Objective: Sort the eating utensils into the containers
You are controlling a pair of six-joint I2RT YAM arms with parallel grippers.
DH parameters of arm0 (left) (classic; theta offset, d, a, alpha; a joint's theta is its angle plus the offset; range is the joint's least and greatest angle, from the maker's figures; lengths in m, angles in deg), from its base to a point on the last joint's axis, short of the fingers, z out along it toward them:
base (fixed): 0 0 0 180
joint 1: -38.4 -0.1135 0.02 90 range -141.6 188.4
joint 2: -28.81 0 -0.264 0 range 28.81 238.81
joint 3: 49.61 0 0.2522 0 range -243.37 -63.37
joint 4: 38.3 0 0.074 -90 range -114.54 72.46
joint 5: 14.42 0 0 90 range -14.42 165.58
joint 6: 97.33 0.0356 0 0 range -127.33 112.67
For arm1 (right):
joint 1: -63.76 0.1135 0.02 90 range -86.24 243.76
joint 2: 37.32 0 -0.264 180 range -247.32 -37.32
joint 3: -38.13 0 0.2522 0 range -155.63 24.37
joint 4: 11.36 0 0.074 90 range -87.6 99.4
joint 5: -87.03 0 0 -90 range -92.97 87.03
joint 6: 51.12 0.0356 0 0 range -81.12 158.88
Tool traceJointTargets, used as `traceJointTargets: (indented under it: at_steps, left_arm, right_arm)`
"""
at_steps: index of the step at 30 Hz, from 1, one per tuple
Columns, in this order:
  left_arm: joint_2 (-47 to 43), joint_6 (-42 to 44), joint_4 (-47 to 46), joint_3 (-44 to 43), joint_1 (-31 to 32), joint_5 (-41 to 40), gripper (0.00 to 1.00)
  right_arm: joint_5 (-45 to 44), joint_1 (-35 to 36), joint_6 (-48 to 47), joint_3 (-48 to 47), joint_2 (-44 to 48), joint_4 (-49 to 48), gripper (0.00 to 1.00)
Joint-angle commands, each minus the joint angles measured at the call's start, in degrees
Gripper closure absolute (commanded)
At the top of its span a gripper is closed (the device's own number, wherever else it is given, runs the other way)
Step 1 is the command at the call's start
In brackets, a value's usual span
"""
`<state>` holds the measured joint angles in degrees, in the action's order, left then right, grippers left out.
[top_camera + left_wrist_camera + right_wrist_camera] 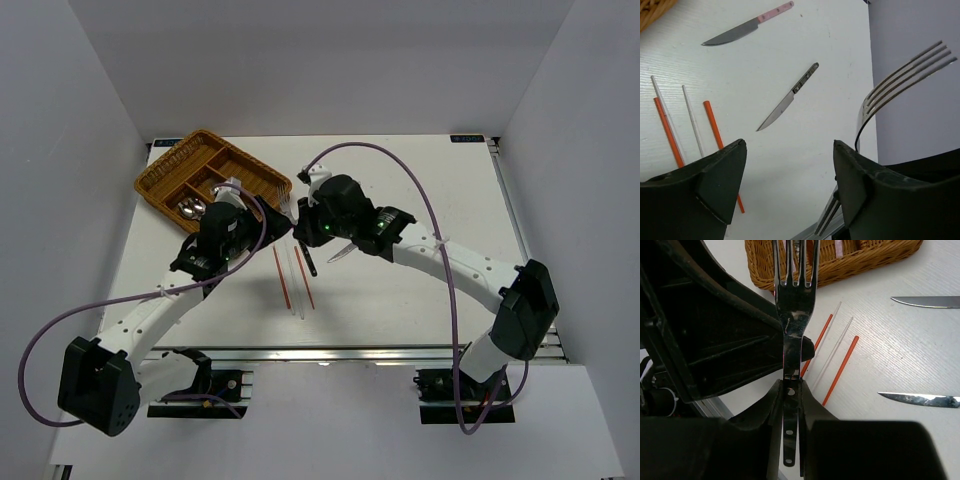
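My right gripper (794,385) is shut on the handle of a silver fork (795,305), held above the table with its tines pointing at the brown wicker tray (865,262). In the top view the right gripper (303,222) is just right of the tray (165,178). My left gripper (790,145) is open and empty, close beside the fork's tines (905,72); in the top view the left gripper (262,215) is next to the right one. Red and white chopsticks (295,280) and two knives (747,29) (787,97) lie on the table.
Spoons (190,208) lie in a near compartment of the tray. The left arm's black body (705,330) is right beside the fork. White walls enclose the table on three sides. The table's near rail (330,355) runs in front of the chopsticks.
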<state>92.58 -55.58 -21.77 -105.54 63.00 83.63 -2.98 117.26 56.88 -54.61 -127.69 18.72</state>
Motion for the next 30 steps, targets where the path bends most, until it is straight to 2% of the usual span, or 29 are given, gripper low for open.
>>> traceJointTargets:
  at_steps: [1,3,11,16,19,25,30]
  left_arm:
    - [-3.1,-1.1,-3.2,-3.4,0.4,-1.6,0.17]
    - [-4.8,-0.9,-1.9,-3.6,0.4,-2.5,0.13]
    - [-7.5,-0.5,0.7,-4.8,0.4,-1.7,0.12]
    - [-7.6,-0.5,-0.3,-4.7,0.4,0.0,0.12]
    - [-6.7,-0.5,-1.3,-4.8,0.3,-0.2,0.12]
    - [-3.3,-0.6,-0.1,-4.6,0.4,-1.0,0.23]
    - [-1.8,-3.2,-6.3,-3.1,0.4,2.1,0.33]
  right_arm:
    - [0.3,1.5,1.4,-1.5,0.0,-0.1,1.0]
    - [-1.6,1.6,1.6,-1.8,-0.4,0.6,1.0]
    - [-5.4,1.6,3.4,-2.6,-1.1,1.8,1.0]
    - [-4.9,1.6,4.0,-3.9,-1.7,2.3,1.0]
    - [-1.2,1.7,3.4,-2.8,-1.2,0.7,1.0]
    - [1.4,1.8,3.3,-0.3,2.7,-3.3,1.0]
    - [4.2,1.9,2.7,-0.9,2.5,-3.7,1.0]
